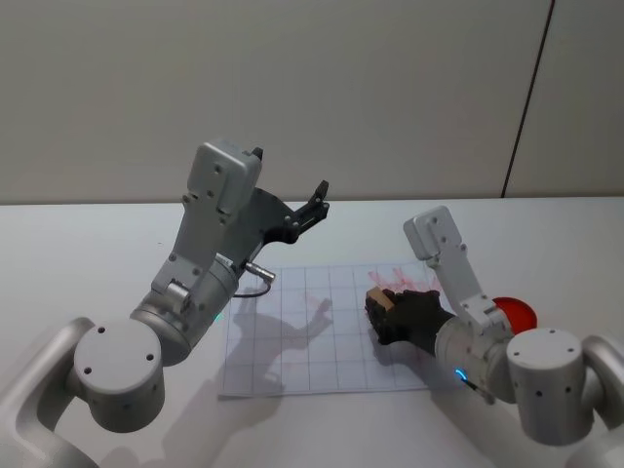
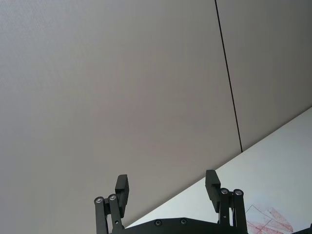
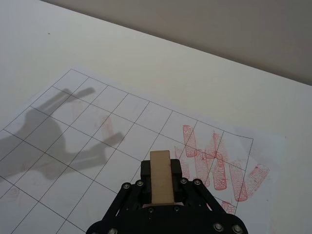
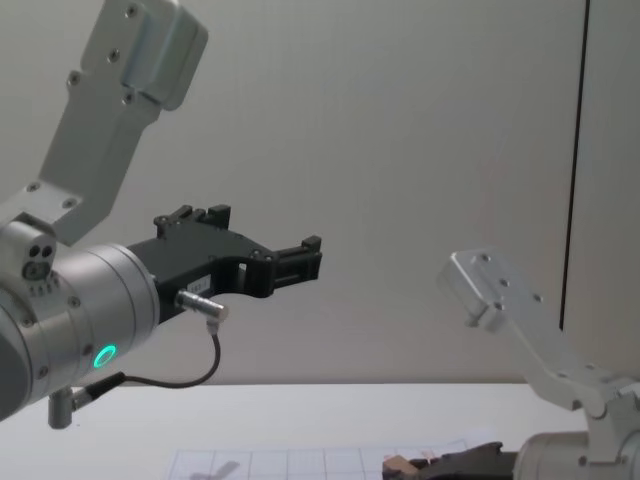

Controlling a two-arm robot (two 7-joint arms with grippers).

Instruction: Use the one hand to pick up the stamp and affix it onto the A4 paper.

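My left gripper (image 1: 310, 210) hangs high above the white table (image 1: 88, 244), on the left side, aimed at the grey wall behind it. Its two black fingers (image 2: 122, 188) stand spread apart with nothing between them. That arm is idle. Its shadow (image 3: 63, 131) falls across the left part of the A4 paper (image 1: 292, 336), which lies flat on the table in front of me, gridded with faint boxes.

Further right, my right gripper (image 3: 161, 168) is down low over the paper's right half, clamped on the stamp (image 1: 377, 298). The light-brown wooden block sits squeezed between the two fingers, its end sticking out past the fingertips. From the chest view the stamp (image 4: 403, 466) is right down at the level of the sheet, but I cannot tell whether it touches the paper.

Just beyond the stamp, toward the paper's far right corner, is a cluster of red stamped marks (image 3: 214, 165). A red round object (image 1: 517, 312) sits on the table to the right of the paper, partly hidden behind my right arm.
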